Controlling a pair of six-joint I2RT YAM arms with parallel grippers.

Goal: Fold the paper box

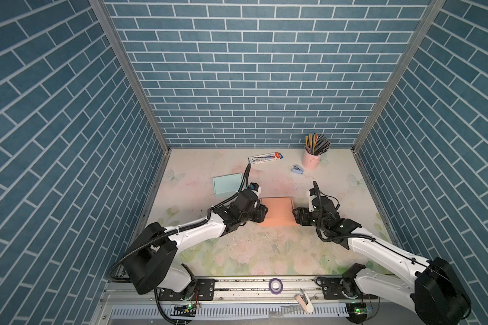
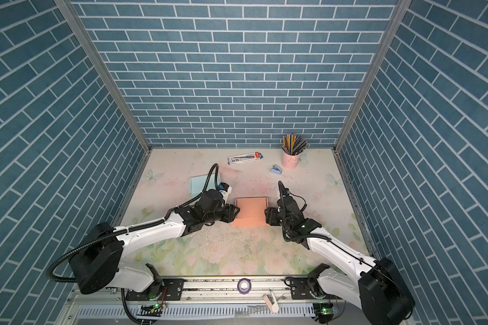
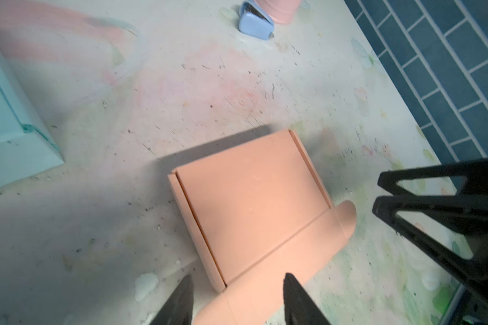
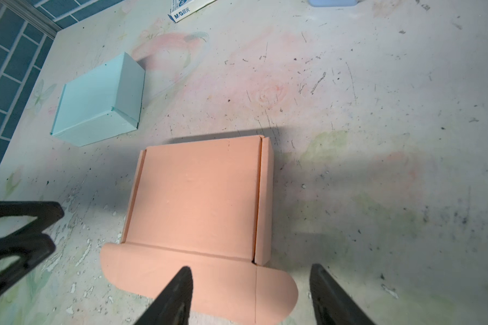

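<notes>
**Operator:** Where is the box, and what do the tools have?

**Instructor:** Fig. 1. The salmon-pink paper box [image 1: 276, 211] lies near the middle of the bench [image 1: 265, 253], with its lid panel down flat over the body. Its front tuck flap with rounded ears [image 4: 223, 281] lies spread on the bench toward the near edge, not yet tucked. Your left gripper [image 3: 238, 281] stands at the box's left side, jaws about half parted, over the flap's left ear. Your right gripper [image 4: 251, 268] stands at the right side with its jaws somewhat wider. One finger [image 4: 178, 295] is above the flap and the other is over bare bench. Neither gripper clamps anything. The views do not settle whether any fingertip touches the paper.

**Operator:** What could go wrong from here?

**Instructor:** I judge three risks.
- (a) The card looks thin. If you close on an ear away from its crease, you will probably buckle it rather than fold it.
- (b) The box is light and unheld. If you push the flap from one side only, the box may skid or turn toward the far edge, where the pale teal closed box [image 1: 227, 184] sits near your left arm.
- (c) The lid seems only to rest. If you raise the flap without pressing the lid, the lid may spring up and the ears may miss the side gaps.

The pink cup of pencils [image 1: 310, 160] near the far right corner is well apart and no hazard.
</notes>
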